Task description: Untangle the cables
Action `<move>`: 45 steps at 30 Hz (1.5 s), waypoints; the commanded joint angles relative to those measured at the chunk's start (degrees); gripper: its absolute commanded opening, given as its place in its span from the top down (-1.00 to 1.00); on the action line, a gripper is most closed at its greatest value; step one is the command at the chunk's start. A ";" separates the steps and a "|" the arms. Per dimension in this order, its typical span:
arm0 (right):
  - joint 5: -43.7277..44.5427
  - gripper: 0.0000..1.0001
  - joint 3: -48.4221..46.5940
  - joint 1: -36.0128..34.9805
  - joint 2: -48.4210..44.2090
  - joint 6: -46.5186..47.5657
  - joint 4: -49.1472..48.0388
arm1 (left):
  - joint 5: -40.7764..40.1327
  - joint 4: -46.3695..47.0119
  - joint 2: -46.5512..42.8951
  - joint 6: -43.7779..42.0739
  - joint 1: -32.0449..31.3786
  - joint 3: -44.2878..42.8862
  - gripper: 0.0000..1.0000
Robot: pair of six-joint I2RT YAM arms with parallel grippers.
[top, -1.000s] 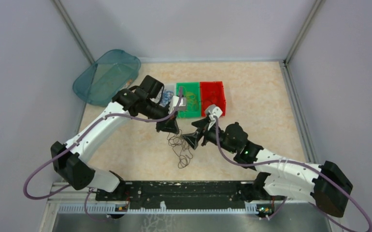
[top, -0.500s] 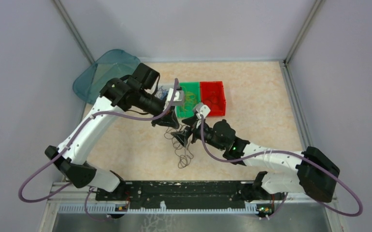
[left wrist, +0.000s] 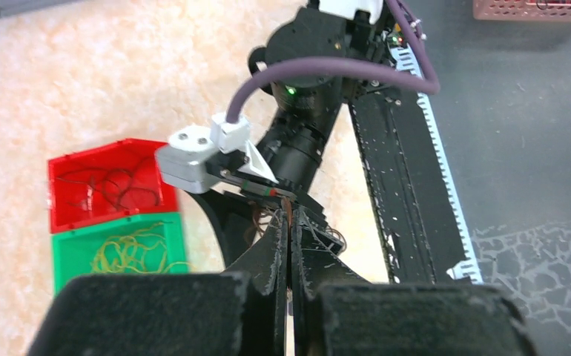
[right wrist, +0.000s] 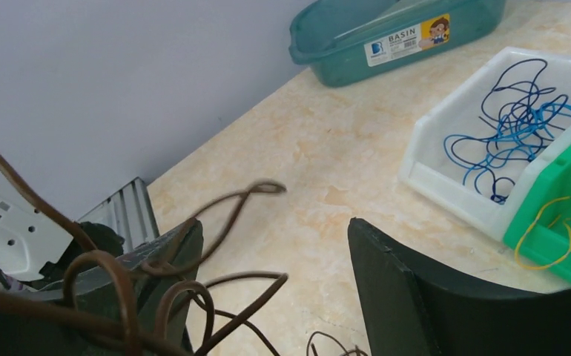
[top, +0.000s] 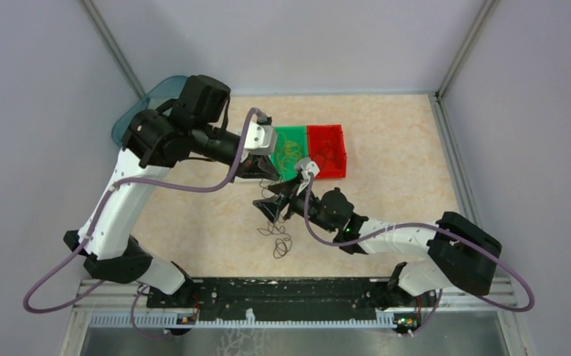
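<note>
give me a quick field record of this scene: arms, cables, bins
left arm: jaws shut on a thin dark brown curly wire strand
right arm: jaws open, brown strands looped around one of them
loose tangle: lying on the beige marbled tabletop
white plastic bin: blue wires
green plastic bin: yellow wires
red plastic bin: dark wires
teal plastic basin: far left, by the wall

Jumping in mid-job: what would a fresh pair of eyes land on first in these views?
The two grippers meet nose to nose at mid-table: the left gripper pinched shut on the dark brown cables, the right gripper open around lifted strands. Behind them sit bright bins side by side: the white bin with blue wires, the green bin with yellow wires, the red bin with dark wires.
</note>
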State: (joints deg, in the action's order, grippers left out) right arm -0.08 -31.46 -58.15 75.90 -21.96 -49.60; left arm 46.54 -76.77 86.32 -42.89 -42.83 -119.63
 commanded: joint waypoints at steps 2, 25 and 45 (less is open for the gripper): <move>1.08 -0.41 2.22 -1.54 2.09 -3.83 -8.13 | -1.03 5.35 -1.74 0.80 -0.85 -3.06 1.00; 7.37 -0.40 18.94 -1.95 10.57 -8.99 -34.14 | -12.77 55.46 -18.58 10.96 -0.92 14.22 0.94; -0.06 -0.63 9.85 6.17 -23.53 4.27 6.73 | -11.89 48.71 -22.52 5.71 -0.94 20.79 1.00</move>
State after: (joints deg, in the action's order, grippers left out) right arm 4.69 -17.72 -52.21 52.14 -20.56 -49.01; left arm 33.30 -28.49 63.94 -36.36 -43.68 -97.71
